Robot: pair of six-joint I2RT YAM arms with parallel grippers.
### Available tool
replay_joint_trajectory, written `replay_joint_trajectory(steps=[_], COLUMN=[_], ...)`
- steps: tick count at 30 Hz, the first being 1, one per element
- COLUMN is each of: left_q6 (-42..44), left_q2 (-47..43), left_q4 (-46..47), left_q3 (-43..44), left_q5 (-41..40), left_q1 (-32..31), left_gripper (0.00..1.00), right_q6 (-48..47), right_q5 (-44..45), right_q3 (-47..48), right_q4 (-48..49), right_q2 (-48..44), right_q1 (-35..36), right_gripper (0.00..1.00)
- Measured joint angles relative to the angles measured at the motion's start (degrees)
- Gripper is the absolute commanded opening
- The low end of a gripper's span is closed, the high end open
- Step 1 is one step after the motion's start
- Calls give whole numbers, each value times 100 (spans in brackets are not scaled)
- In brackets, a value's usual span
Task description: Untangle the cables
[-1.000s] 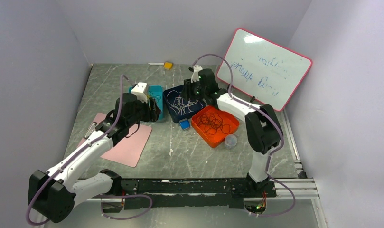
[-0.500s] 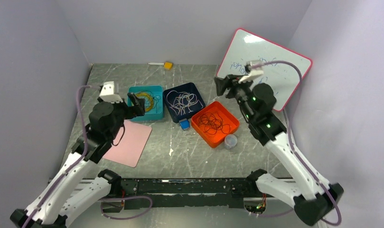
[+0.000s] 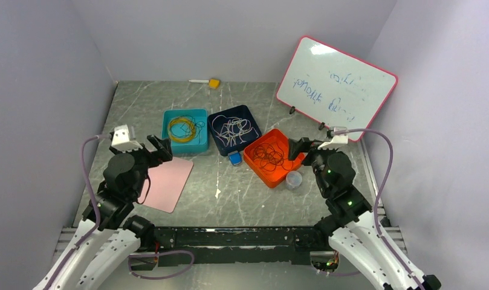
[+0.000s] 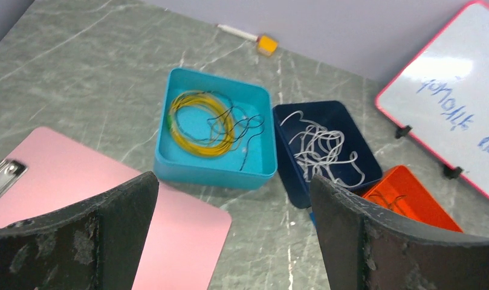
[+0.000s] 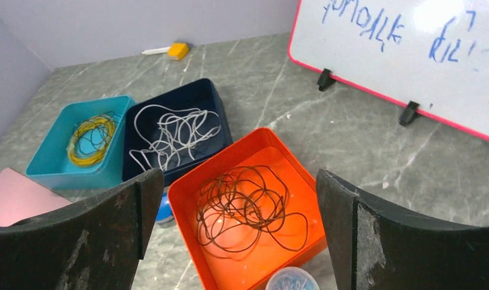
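Cables lying by colour in three square plastic trays at the centre of the overhead view. We find the thin white cables (image 3: 233, 128) looped in the navy-blue square plastic tray (image 3: 246, 111). The thin dark brown-red cables (image 3: 269, 156) are heaped in the orange square plastic tray (image 3: 291, 162) at its lower right. A yellow coiled cable (image 3: 181, 127) with a thin dark wire sits in the turquoise square plastic tray (image 3: 187, 147) at its left. Each bunch lies within its own tray.

The left gripper (image 3: 161, 148) hovers at centre left, near the upper edge of the flat pink clipboard (image 3: 169, 181). The right gripper (image 3: 296, 147) hovers at centre right, just beside the orange tray. In both wrist views we see the dark fingers spread wide with only table and trays between them, so both grippers stand open and hold nothing.

A white writing board with a pink-red frame (image 3: 338, 84) leans at the upper right. A small clear round cup (image 3: 294, 179) stands just below the orange tray.
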Motion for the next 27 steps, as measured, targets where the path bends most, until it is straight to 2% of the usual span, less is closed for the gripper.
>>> replay_joint_trajectory(steps=[4, 11, 21, 27], left_q6=[-70, -55, -57, -57], left_q2=[2, 308, 352, 380], left_q4=[-151, -173, -170, -173], left_q3=[-162, -170, -173, -173], left_q5=[-149, -140, -140, -142], left_q1=[0, 0, 0, 0], left_gripper=[99, 100, 100, 99], right_q6=[103, 15, 72, 79], right_q5=[205, 302, 581, 612], right_q3=[-240, -221, 208, 208], right_q4=[-37, -11, -190, -223], right_q2=[-173, 164, 739, 662], right_q1=[0, 0, 0, 0], right_gripper=[100, 100, 100, 100])
